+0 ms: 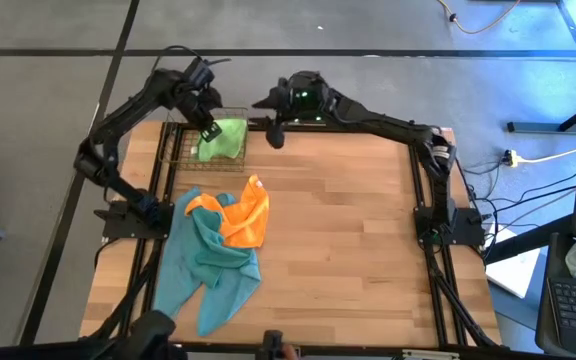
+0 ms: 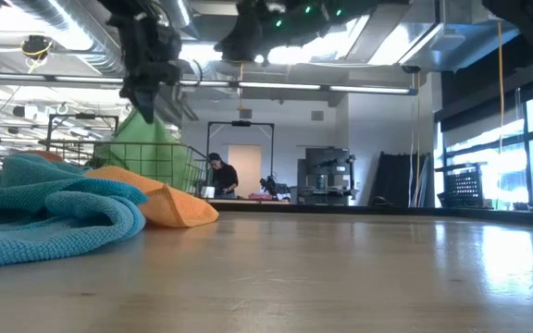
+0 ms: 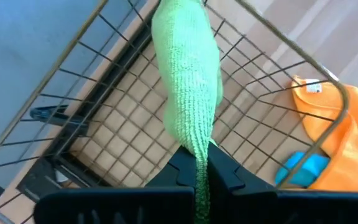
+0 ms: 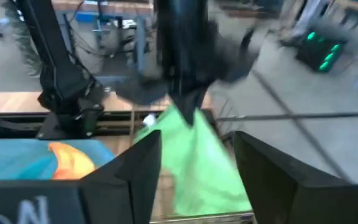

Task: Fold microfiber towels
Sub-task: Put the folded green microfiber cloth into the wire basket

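Over the wire basket [image 1: 200, 150] at the worktop's far-left corner, the left pincer [image 1: 208, 130] is clamped on the dangling lime green towel [image 1: 223, 140], the right pincer [image 1: 276, 133] spread apart alongside, so that limp cloth could easily snag the wires.

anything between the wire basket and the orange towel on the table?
Nothing: in the high view a short strip of bare table separates the wire basket from the orange towel. The green towel hangs in the basket from the left gripper.

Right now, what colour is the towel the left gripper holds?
Lime green towel, pinched by the left gripper over the wire basket; clearest in the left wrist view.
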Available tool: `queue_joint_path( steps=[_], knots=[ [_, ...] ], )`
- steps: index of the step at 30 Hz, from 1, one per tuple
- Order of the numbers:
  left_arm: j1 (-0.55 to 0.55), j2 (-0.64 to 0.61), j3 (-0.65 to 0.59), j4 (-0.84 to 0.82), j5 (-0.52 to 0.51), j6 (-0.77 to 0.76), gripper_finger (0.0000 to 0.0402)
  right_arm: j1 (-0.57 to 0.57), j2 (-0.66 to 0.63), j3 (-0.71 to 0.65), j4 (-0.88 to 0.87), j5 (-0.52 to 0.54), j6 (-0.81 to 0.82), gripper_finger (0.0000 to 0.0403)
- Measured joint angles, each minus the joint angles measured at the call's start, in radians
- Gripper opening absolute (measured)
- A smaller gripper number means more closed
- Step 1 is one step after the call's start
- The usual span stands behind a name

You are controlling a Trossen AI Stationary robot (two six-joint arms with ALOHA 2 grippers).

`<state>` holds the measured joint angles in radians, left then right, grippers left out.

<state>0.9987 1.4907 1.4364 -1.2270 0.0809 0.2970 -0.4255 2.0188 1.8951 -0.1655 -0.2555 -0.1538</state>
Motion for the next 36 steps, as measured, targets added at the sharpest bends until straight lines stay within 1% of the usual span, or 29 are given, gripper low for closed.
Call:
queue_joint_path(
  steps=[3,5,8,10,12,15,18,20,23,25,27,29,33,36],
  knots=[
    [-0.001,-0.027,0.0,-0.02,0.0,0.007,0.0,-0.015,0.063,0.023,0.0,-0.052,0.008,0.0225],
    [-0.001,-0.041,0.0,-0.025,0.005,0.032,0.0,-0.02,0.095,0.062,0.006,-0.064,-0.01,0.0229],
    [-0.002,-0.055,0.0,-0.027,0.082,0.099,0.0,-0.017,0.143,0.134,0.025,-0.073,-0.016,0.023],
    [-0.006,-0.073,0.0,-0.028,0.12,0.127,0.0,-0.015,0.182,0.184,0.033,-0.084,-0.056,0.0228],
    [-0.016,-0.089,0.0,-0.028,0.122,0.131,0.0,-0.014,0.217,0.237,0.038,-0.101,-0.088,0.0225],
    [-0.023,-0.109,0.0,-0.028,0.12,0.132,0.0,-0.016,0.257,0.296,0.05,-0.153,-0.067,0.0225],
    [-0.023,-0.118,0.03,-0.042,0.109,0.131,0.0,-0.013,0.297,0.315,0.043,-0.224,-0.004,0.0227],
    [-0.023,-0.118,0.058,-0.052,0.107,0.13,0.0,0.001,0.317,0.311,0.036,-0.234,-0.01,0.0229],
    [-0.023,-0.118,0.121,-0.062,0.107,0.129,0.0,0.017,0.344,0.31,0.047,-0.222,-0.069,0.0229],
    [-0.025,-0.118,0.16,-0.087,0.116,0.125,0.0,0.022,0.365,0.31,0.043,-0.173,-0.079,0.0229],
    [-0.032,-0.118,0.198,-0.116,0.118,0.125,0.0,0.022,0.374,0.307,0.029,-0.102,-0.07,0.0229],
    [-0.036,-0.118,0.225,-0.159,0.11,0.13,0.0,0.021,0.374,0.307,0.049,-0.054,-0.057,0.0229],
    [-0.038,-0.118,0.246,-0.233,0.064,0.153,0.0,0.013,0.345,0.339,0.07,-0.057,-0.013,0.0229],
    [-0.038,-0.118,0.246,-0.257,0.041,0.161,0.0,0.014,0.327,0.372,0.075,-0.059,-0.019,0.0229]
  ],
)
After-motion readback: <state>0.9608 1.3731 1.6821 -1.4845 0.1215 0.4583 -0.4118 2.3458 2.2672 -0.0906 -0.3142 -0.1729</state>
